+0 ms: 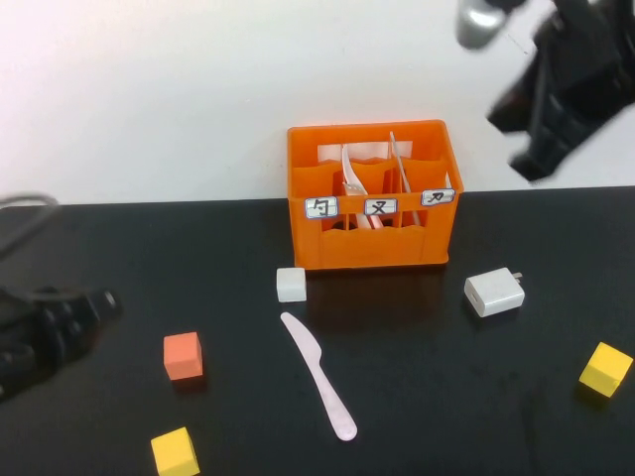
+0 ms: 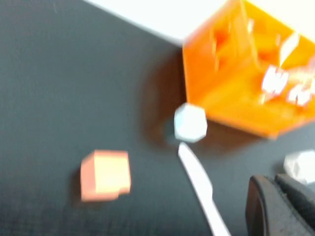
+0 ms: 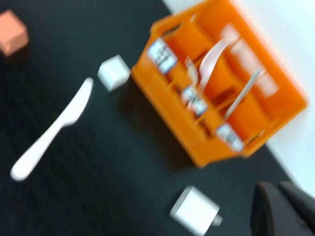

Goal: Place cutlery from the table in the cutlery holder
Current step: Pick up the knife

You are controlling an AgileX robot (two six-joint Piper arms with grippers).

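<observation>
A pale plastic knife [image 1: 317,375] lies flat on the black table [image 1: 476,397], in front of the orange cutlery holder [image 1: 372,243]. A matching fork [image 1: 350,178] stands in the holder's middle compartment. My left gripper [image 1: 97,305] hangs above the table's left, well left of the knife, shut and empty. My right gripper [image 1: 531,149] hangs high at the right, above and beside the holder, shut and empty. The left wrist view shows the knife [image 2: 199,184] and holder [image 2: 236,93]. The right wrist view shows the knife [image 3: 54,130], holder [image 3: 172,93] and fork [image 3: 211,61].
A small white cube [image 1: 291,285] sits just left of the holder's front. A white charger block [image 1: 493,293] lies to its right. An orange cube [image 1: 184,356] and two yellow cubes [image 1: 175,452] [image 1: 605,369] lie nearer the front. A thin grey stick [image 1: 395,159] stands in the holder's right compartment.
</observation>
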